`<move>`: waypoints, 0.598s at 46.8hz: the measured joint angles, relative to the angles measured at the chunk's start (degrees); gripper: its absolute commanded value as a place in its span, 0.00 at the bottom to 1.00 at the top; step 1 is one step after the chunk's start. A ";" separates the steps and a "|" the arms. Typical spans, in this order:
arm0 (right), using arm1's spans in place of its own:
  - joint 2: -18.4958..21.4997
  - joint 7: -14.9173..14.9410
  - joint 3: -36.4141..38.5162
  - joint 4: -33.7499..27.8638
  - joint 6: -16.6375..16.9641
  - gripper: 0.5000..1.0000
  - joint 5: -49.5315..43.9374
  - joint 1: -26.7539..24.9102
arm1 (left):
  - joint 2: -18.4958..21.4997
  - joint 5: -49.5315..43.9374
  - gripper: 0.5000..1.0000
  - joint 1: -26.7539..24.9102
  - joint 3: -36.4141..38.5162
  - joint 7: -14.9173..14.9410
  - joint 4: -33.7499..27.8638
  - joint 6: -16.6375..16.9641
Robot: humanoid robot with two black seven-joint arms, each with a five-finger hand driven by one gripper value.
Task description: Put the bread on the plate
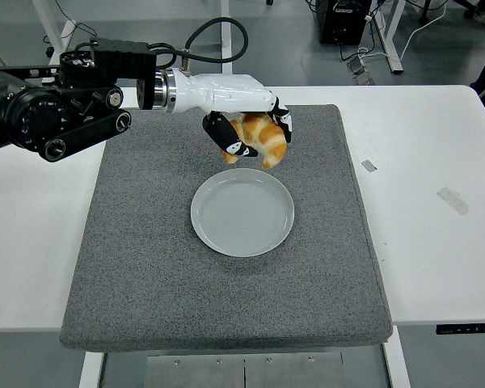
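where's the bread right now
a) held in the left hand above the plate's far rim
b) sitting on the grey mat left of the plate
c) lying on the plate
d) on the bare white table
a: the left hand has its fingers closed round the bread, which hangs above the far rim of the plate, nothing lying in it.
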 measured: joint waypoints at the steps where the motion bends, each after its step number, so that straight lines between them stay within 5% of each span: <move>1: 0.00 0.00 0.00 0.00 0.00 1.00 0.00 0.00 | -0.14 0.08 0.01 0.19 0.05 0.00 0.00 0.00; 28: 0.00 0.00 0.00 0.00 0.00 1.00 -0.01 -0.03 | -2.69 2.90 0.03 6.76 4.58 0.00 0.87 0.49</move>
